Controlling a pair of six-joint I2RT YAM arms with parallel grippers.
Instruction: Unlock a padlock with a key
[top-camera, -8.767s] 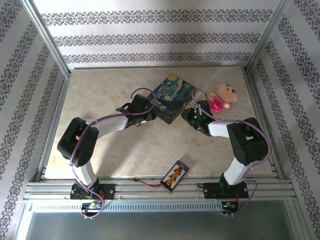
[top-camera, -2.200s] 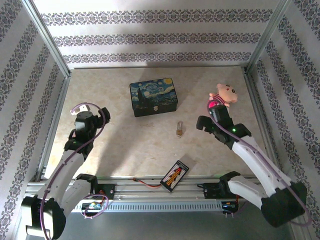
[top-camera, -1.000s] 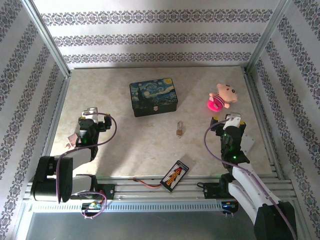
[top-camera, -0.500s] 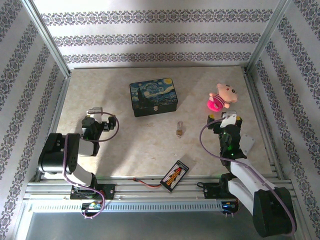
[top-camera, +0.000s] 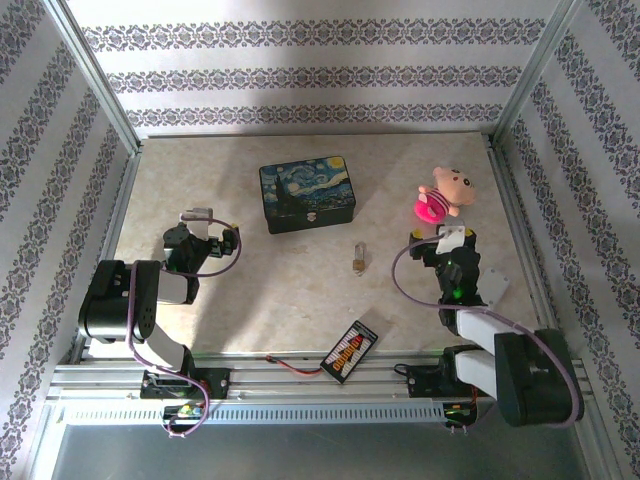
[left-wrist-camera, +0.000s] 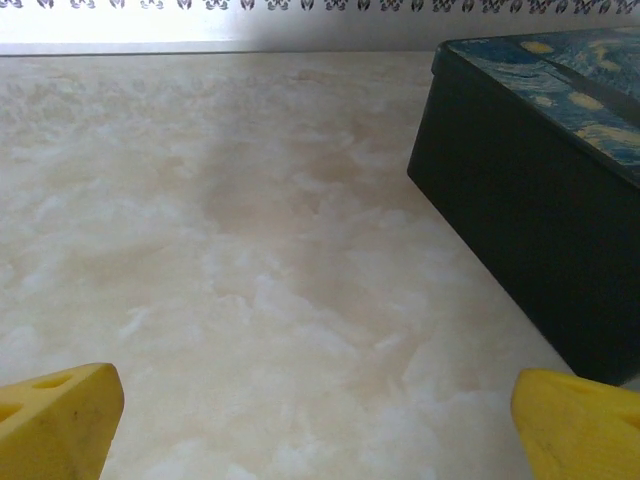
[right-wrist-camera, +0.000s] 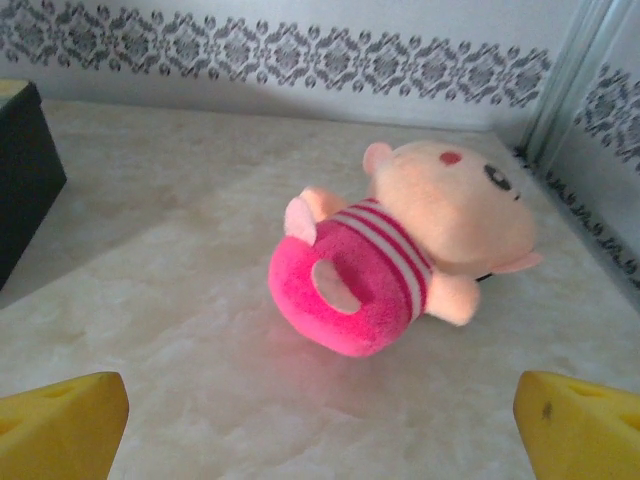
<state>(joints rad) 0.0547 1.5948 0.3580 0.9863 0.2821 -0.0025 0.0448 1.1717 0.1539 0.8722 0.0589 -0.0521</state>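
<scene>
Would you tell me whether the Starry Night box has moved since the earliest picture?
Yes, the Starry Night box shifted left, farther from the plush toy.

A pale, marbled beige desk (top-camera: 270, 290) sits between white walls. The back wall (top-camera: 320, 75) and side walls (top-camera: 40, 210) carry grey floral bands. Aluminium posts (top-camera: 95, 75) rise at the far corners, and slotted aluminium rails (top-camera: 320, 385) run along the near edge. The light is soft.

Bare desk (top-camera: 260, 290) all round the padlock (top-camera: 357, 258), free approach from both sides. The painted box (top-camera: 305, 193) stands behind it to the left, near but apart. The plush toy (top-camera: 443, 193) lies just ahead of the right end effector (top-camera: 452, 234), blocking the straight-forward path. The left end effector (top-camera: 201, 214) has bare desk ahead and the box wall on its right. The black strip (top-camera: 349, 351) is at the near edge, well apart.
</scene>
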